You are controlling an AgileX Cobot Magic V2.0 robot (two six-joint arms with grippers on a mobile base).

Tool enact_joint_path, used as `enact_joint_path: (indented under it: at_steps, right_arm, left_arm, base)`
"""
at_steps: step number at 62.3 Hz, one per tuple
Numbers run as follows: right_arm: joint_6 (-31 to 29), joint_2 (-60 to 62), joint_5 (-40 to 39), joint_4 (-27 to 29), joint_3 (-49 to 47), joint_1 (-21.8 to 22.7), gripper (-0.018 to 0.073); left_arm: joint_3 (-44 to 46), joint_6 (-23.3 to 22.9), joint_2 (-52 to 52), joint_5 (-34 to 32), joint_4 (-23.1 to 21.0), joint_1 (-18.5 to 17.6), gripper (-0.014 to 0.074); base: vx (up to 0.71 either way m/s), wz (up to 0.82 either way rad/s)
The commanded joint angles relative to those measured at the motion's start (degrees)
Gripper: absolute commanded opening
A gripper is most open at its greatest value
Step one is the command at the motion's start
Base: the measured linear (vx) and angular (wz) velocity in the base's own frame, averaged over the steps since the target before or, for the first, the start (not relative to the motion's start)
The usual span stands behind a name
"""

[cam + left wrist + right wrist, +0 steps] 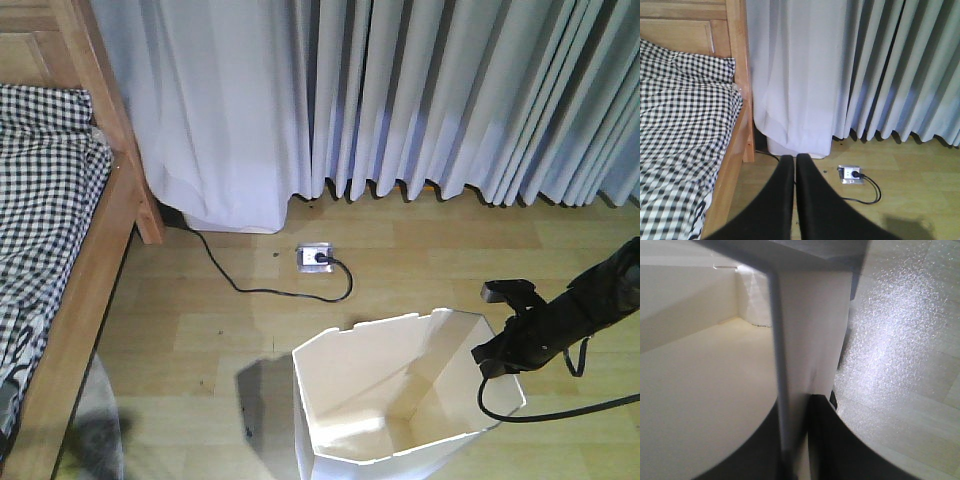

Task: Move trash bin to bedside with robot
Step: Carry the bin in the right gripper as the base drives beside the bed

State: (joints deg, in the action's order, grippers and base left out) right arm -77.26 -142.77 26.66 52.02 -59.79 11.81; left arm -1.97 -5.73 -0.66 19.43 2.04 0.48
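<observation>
The bin [385, 385] stands on the wooden floor at about 5 o'clock in the front view, well apart from the bed [95, 290], which runs along the 9 o'clock side with its checked bedding. Our right hand [495, 355] is clenched on the bin's wall at its 3 o'clock rim. The right wrist view shows the white panel passing between the two dark fingers [837, 440], one inside the bin and one outside. Our left hand [794, 160] is closed on nothing, its fingers pressed together and aimed at the floor below the curtains [450, 90]. We judge the bin to be light, thin plastic that is empty, smooth and springy. The flat panels will likely flex under a pinch, and the slick wall could slip or tilt if it is lifted from one side only. The notched rim and the creases between facets look stiffest, so a hold there, kept low and slid along the floor, seems safest. A socket [315, 257] and its cable [240, 285] lie on the floor at the bin's 11 o'clock, on the way toward the bed. The bin's base and near side are cut off by the lower edge, and the right arm runs out of frame at 3 o'clock. The right wrist view is too close and blurred to tell how deep the fingers reach. A grey smear at 7 o'clock in the front view cannot be made out.
</observation>
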Motion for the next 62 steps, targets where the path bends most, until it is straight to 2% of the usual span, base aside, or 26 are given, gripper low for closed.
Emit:
enact_joint_path:
  at_steps: [1,62]
  right_arm:
    - [-0.2,4.3,9.2,2.1,-0.3,0.2,-0.0001]
    - [-0.2,4.3,9.2,2.1,-0.3,0.2,-0.0001]
  left_arm:
    - [-0.2,-0.2,1.0,-4.2,-0.1,0.0,-0.0006]
    - [-0.2,-0.2,1.0,-4.2,-0.1,0.0,-0.0006]
  base:
    - [0.16,-0.05]
    - [0.12,0.0]
